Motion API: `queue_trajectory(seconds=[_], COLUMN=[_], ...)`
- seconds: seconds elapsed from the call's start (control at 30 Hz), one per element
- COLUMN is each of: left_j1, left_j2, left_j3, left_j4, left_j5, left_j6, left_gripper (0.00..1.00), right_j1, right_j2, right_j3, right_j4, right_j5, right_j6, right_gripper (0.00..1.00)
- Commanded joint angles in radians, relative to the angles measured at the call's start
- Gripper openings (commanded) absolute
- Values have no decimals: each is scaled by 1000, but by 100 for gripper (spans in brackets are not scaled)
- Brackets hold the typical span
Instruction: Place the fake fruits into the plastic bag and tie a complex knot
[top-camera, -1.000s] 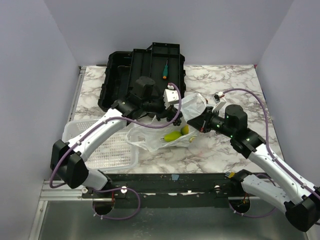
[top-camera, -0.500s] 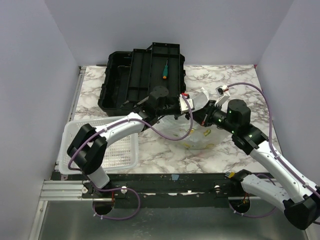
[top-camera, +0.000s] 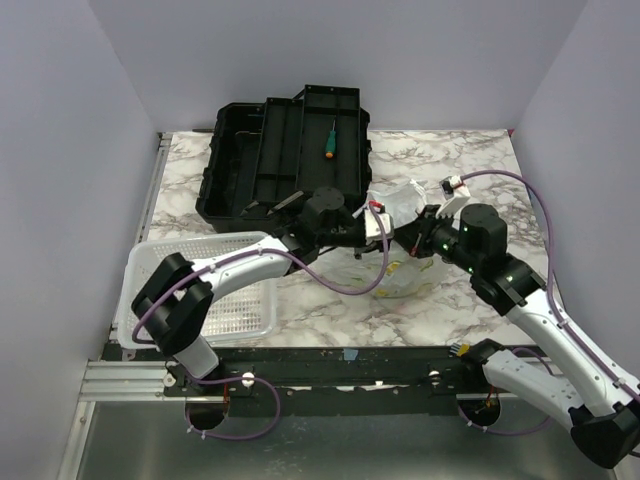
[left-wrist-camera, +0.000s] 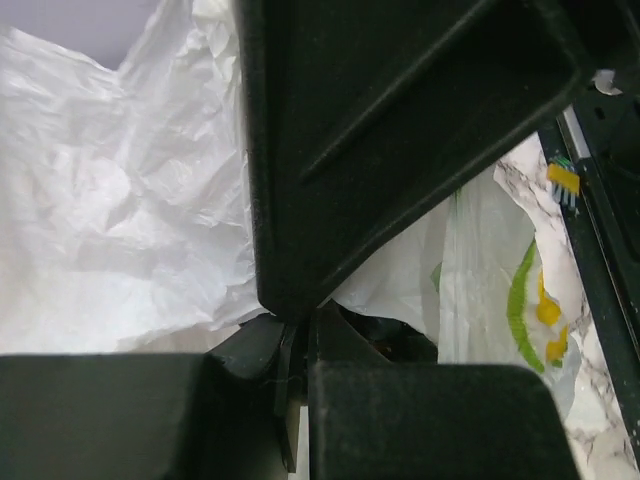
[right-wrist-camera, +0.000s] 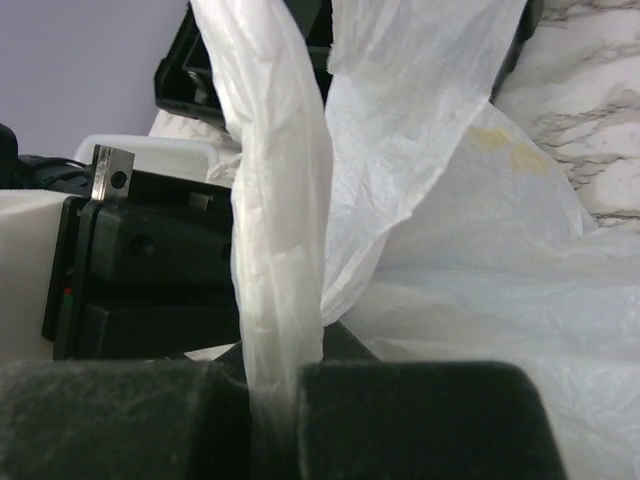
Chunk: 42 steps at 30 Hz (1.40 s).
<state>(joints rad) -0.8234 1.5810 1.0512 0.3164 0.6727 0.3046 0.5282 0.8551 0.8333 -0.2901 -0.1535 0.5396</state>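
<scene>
Right gripper (right-wrist-camera: 270, 395) is clamped on a twisted handle strip of the plastic bag (top-camera: 405, 282), which sits just right of the tabletop's centre. The fake fruits (top-camera: 398, 268) show faintly yellow inside. Left gripper (top-camera: 377, 224) is closed at the bag's neck; whether it pinches film I cannot tell. Too hard a pull could tear the thin handle or slip it free, spoiling the knot.

Thin translucent white plastic bag (top-camera: 408, 285) sits mid-table, yellow-green plastic fruits (top-camera: 397, 268) inside. Open black plastic toolbox (top-camera: 250, 165) lies behind-left of it, green-handled screwdriver (top-camera: 329, 141) in its right half. White perforated plastic basket (top-camera: 235, 310) is front-left, at the near edge.
</scene>
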Motion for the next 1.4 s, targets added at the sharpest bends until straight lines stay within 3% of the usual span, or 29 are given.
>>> queue_trajectory(seconds=[0.0,0.1,0.17,0.23,0.37,0.53,0.63,0.77,0.93,1.17,1.37], left_j1=[-43,-25,-4,19,95,274,378,443,451,450,420], left_j2=[100,115,70,4,-135,-302,-384,-466,-476,-414,-302], left_j3=[97,124,104,97,146,147,82,-23,-122,-176,-132], left_j4=[100,23,-44,-162,-477,-718,-799,-787,-679,-477,-394], left_j5=[-18,-56,-62,-40,-9,-16,-103,-196,-215,-154,-169], left_j6=[-45,-28,-17,0,-36,-294,-456,-582,-704,-844,-863], left_gripper=[4,63,86,93,96,98,98,98,98,95,93], right_j1=[-7,-7,-7,-7,-7,-7,-7,-7,-7,-7,-7], right_j2=[-15,-15,-17,-25,-56,-87,-110,-141,-163,-183,-179], right_j3=[28,36,33,20,-5,-29,-45,-82,-110,-131,-128], right_j4=[-48,-83,-99,-101,-92,-91,-99,-99,-93,-107,-119], right_j5=[45,121,149,143,126,132,125,88,33,19,29], right_j6=[-52,-76,-86,-95,-101,-114,-115,-122,-144,-170,-178], right_gripper=[1,1,1,1,1,1,1,1,1,1,1])
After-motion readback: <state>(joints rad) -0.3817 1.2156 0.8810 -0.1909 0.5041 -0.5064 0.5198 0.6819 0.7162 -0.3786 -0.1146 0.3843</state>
